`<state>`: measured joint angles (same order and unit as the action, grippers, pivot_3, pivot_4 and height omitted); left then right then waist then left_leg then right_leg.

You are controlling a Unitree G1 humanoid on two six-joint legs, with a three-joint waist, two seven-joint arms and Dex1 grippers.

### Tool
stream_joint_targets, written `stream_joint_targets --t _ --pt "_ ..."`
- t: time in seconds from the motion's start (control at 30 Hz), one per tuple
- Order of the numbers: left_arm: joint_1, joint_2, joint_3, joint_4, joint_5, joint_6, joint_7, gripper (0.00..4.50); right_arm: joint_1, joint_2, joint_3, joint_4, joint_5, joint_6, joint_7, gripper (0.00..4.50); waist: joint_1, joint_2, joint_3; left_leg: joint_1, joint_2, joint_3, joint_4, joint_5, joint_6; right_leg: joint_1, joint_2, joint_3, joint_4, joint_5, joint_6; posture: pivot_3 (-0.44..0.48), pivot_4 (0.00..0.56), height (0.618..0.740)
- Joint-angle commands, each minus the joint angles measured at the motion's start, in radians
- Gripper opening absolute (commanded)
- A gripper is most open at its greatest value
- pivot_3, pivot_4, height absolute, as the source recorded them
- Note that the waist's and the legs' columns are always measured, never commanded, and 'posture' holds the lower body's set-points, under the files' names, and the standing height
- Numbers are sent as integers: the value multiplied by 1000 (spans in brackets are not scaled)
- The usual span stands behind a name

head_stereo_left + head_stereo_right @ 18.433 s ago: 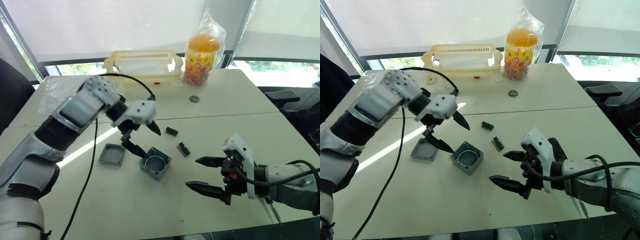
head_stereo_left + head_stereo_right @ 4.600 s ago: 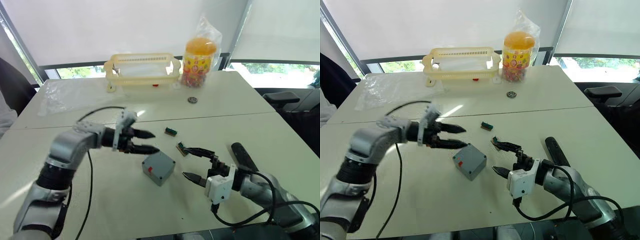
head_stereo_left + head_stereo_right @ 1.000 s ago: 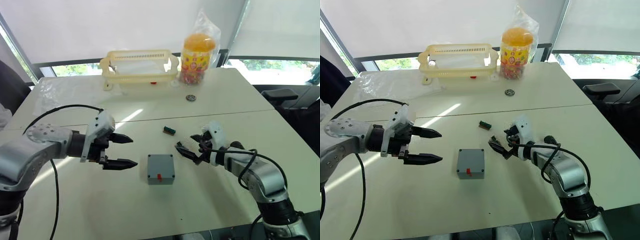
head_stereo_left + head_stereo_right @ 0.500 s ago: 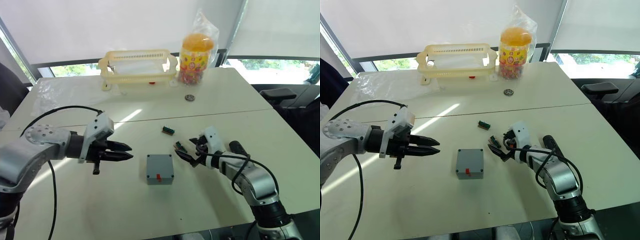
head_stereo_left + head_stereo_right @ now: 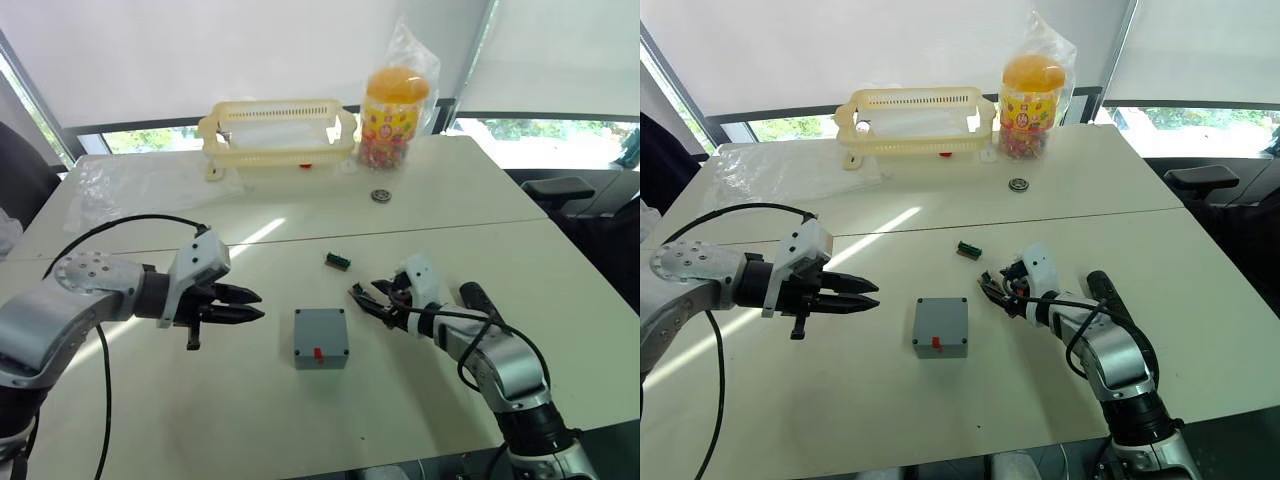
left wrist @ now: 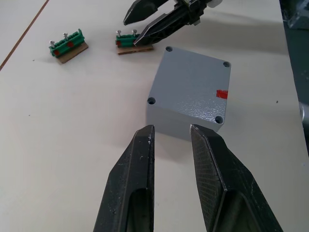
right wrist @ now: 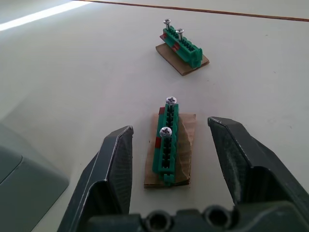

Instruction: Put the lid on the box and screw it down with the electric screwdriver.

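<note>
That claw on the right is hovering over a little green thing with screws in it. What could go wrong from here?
The right gripper is open around the nearer green screw holder, which sits loose on a scrap of cardboard. Closing the fingers might push or tip the holder and spill its two upright screws. The box with its lid lies close by, so a sideways swing could nudge it out of place.
</note>
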<state>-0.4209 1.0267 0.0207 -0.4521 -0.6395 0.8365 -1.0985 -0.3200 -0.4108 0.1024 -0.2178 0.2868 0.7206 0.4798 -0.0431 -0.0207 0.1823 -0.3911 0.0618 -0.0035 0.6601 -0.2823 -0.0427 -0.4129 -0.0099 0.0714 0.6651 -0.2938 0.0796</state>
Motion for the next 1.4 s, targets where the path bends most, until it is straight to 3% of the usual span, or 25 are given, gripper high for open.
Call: stream_joint_targets --t 0.03,0.1,0.13,0.8,0.97,1.17,1.4 --pt "2 3 14 -7 7 -19 6 1128 -2 8 -2 -11 -5 -23 5 1339 0 0 0 0 0 0 0 0 0 0 0 0 0 0 0 0 150 740" --pt "3 2 15 -6 6 -17 8 1128 -1 10 -3 -12 -5 -25 4 320 0 0 0 0 0 0 0 0 0 0 0 0 0 0 0 0 150 740" --pt "4 2 15 -6 6 -17 9 1128 -1 12 -4 -13 -4 -26 4 43 0 0 0 0 0 0 0 0 0 0 0 0 0 0 0 0 150 740" --pt "13 -6 -4 4 16 -21 2 1128 -23 -22 -32 -120 15 -9 34 43 0 0 0 0 0 0 0 0 0 0 0 0 0 0 0 0 150 740" --pt "6 -4 25 0 -23 4 -14 1128 -53 -33 -72 -223 79 46 51 43 0 0 0 0 0 0 0 0 0 0 0 0 0 0 0 0 150 740" --pt "39 44 24 -26 -28 -6 -53 1128 -25 -77 -11 -369 163 106 130 43 0 0 0 0 0 -1 -1 0 0 0 0 -1 0 0 0 0 150 740" --pt "49 44 24 -27 -20 -11 -38 1128 36 -102 48 -387 144 85 136 43 2 0 0 0 0 0 0 0 0 0 0 0 0 0 0 0 150 740"
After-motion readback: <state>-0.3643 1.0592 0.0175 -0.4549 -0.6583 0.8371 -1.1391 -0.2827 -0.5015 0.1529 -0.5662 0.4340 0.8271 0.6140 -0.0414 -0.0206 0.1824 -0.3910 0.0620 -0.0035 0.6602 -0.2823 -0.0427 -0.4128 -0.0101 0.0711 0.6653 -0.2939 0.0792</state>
